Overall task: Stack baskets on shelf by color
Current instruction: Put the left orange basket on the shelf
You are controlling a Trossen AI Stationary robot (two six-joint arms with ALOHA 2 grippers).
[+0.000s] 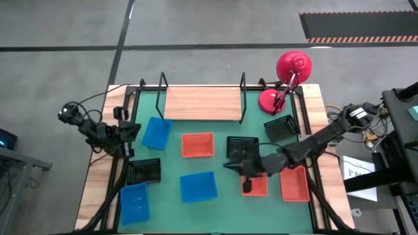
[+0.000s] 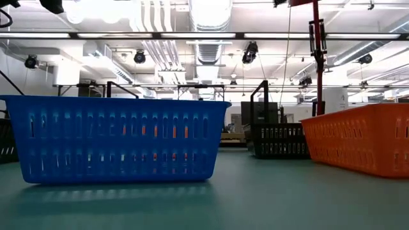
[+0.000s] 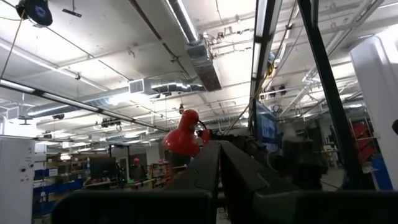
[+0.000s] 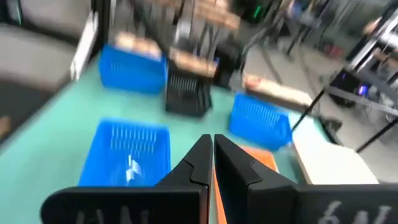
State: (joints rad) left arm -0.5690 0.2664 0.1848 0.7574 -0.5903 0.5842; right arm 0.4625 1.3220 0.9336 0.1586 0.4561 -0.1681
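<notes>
Baskets lie scattered across the green mat — blue, orange and black — while the wooden shelf stands bare at the far edge, well beyond the right gripper. That gripper, fingers pressed together and holding nothing, hovers mid-table just beside a black basket, with an orange basket near its tip. Left gripper — also pressed shut, empty — waits at the table's left edge, just beside a blue basket.

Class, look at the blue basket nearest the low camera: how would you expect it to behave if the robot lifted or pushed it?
The blue basket is probably light: its walls are thin and slotted. It may flex slightly if gripped by one wall. Pushed, it would likely slide rather than tip, since it sits low and wide on the green mat.
</notes>
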